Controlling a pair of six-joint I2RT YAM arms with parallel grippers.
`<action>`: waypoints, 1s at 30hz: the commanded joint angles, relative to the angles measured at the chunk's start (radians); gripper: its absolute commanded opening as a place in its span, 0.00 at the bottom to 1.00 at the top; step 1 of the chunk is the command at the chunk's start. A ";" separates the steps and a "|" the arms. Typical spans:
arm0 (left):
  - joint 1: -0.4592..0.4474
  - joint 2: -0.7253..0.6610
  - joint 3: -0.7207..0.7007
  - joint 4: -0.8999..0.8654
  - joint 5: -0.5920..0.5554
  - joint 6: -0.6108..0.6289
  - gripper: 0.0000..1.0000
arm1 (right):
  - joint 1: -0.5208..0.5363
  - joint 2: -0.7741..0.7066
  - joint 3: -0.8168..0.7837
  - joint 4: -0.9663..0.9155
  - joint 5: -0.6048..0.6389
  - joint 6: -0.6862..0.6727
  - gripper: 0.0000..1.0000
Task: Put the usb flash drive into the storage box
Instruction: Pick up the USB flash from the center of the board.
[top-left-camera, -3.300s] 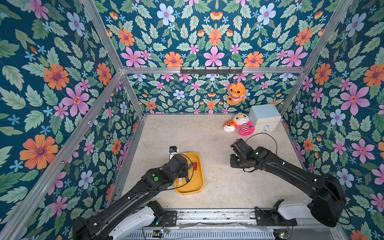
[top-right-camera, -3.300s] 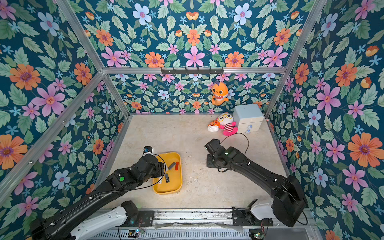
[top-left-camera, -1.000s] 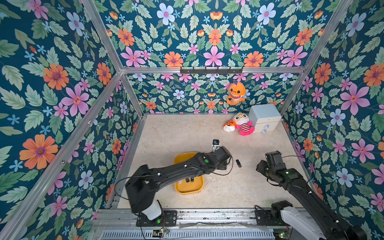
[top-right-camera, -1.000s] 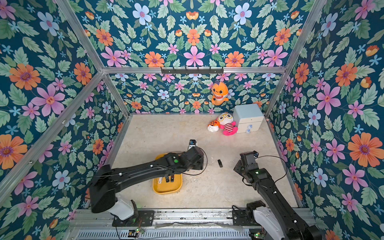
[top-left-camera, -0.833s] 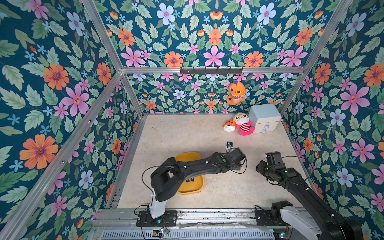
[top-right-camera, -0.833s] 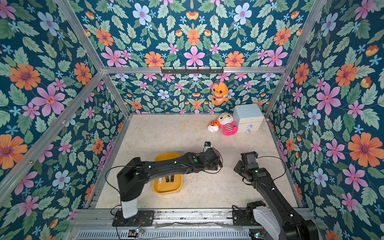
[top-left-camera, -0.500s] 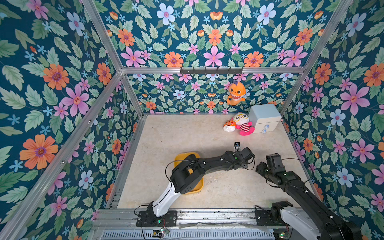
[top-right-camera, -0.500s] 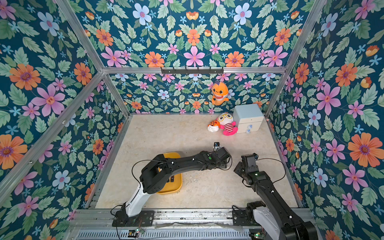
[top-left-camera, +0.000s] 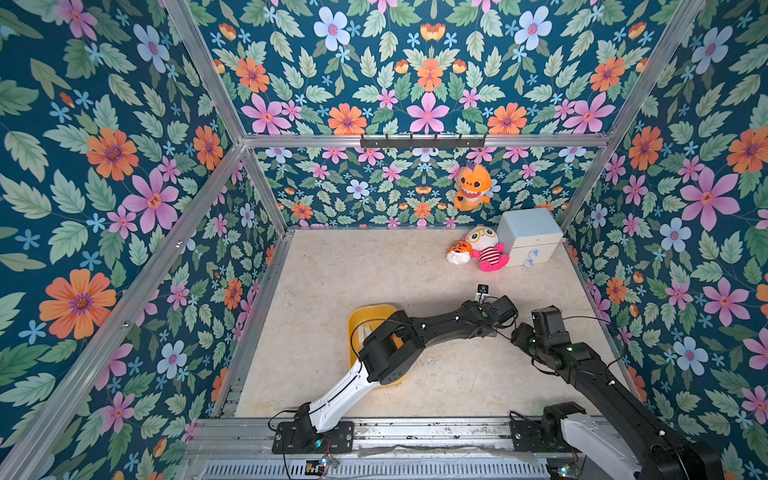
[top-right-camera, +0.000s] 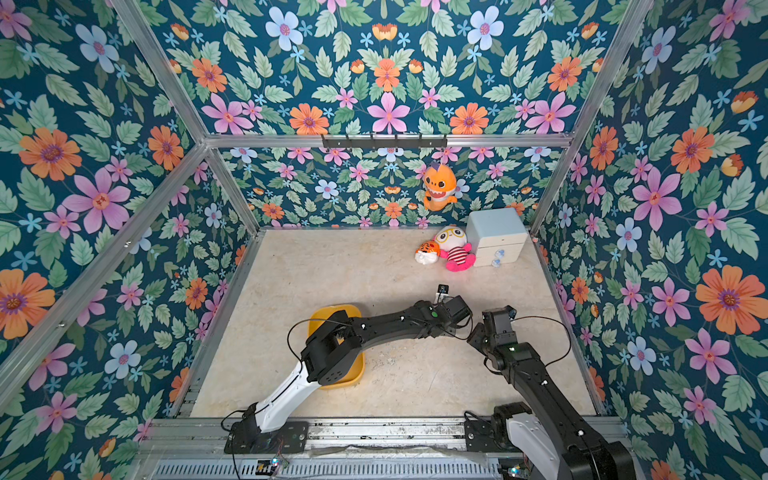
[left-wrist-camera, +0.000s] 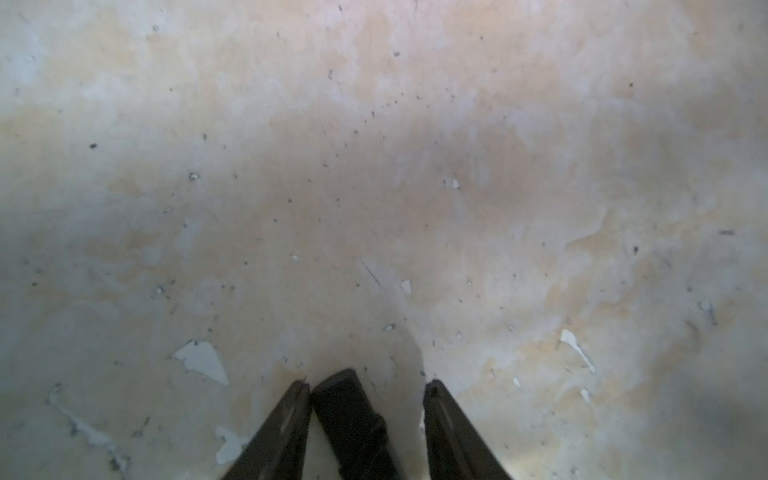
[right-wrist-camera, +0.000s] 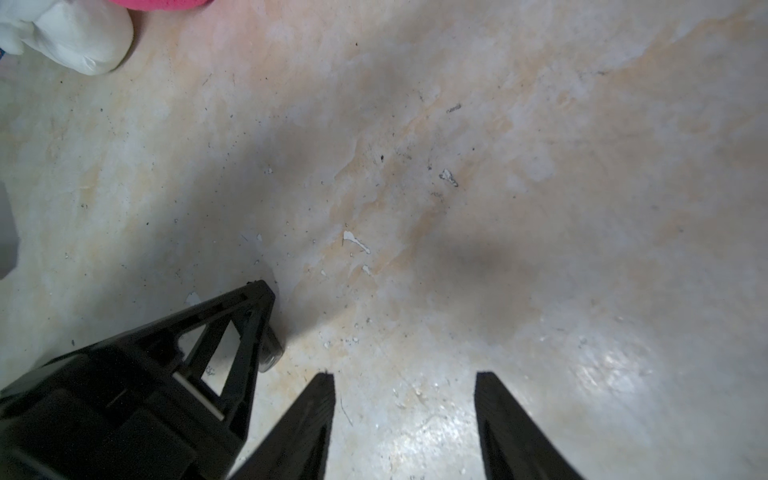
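Starting at the near edge of the table (top-left-camera: 436, 390), I see the storage box (top-left-camera: 361, 311), the yellow tray, lying close to the base of the left arm (top-left-camera: 436, 324). The arm's big elbow hangs over most of it, so I cannot see all that is in it. Farther out, near the middle of the table, is the usb flash drive (left-wrist-camera: 347, 411). It is small and black, it lies on the table, and it is well apart from the box. The left gripper (left-wrist-camera: 369, 384) is down around it. In the left wrist view its jaws stand a little apart with the drive between them: one finger touches the drive's side, and the other has a gap of bare table before it. So the drive is not pinched yet, and I judge that I am at the grab step. The right gripper (right-wrist-camera: 405, 376) is just beside the left one, low over the table, with its jaws spread and nothing between them. Next I need to squeeze the left jaws until both fingers press the drive, lift it up, and bring it back toward me to the box, keeping the right gripper out of the way. At the far end sit two soft toys (top-left-camera: 484, 251) and a pale drawer cabinet (top-left-camera: 528, 237), which play no part.
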 joint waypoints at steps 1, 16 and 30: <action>-0.007 0.028 -0.006 -0.198 0.066 0.046 0.47 | 0.001 -0.002 0.001 0.009 0.008 0.004 0.60; -0.019 -0.012 -0.101 -0.212 0.122 0.088 0.26 | 0.001 -0.006 -0.001 0.012 0.011 0.005 0.60; 0.000 -0.144 -0.101 -0.162 0.127 0.183 0.16 | 0.001 -0.006 -0.004 0.014 0.008 0.006 0.60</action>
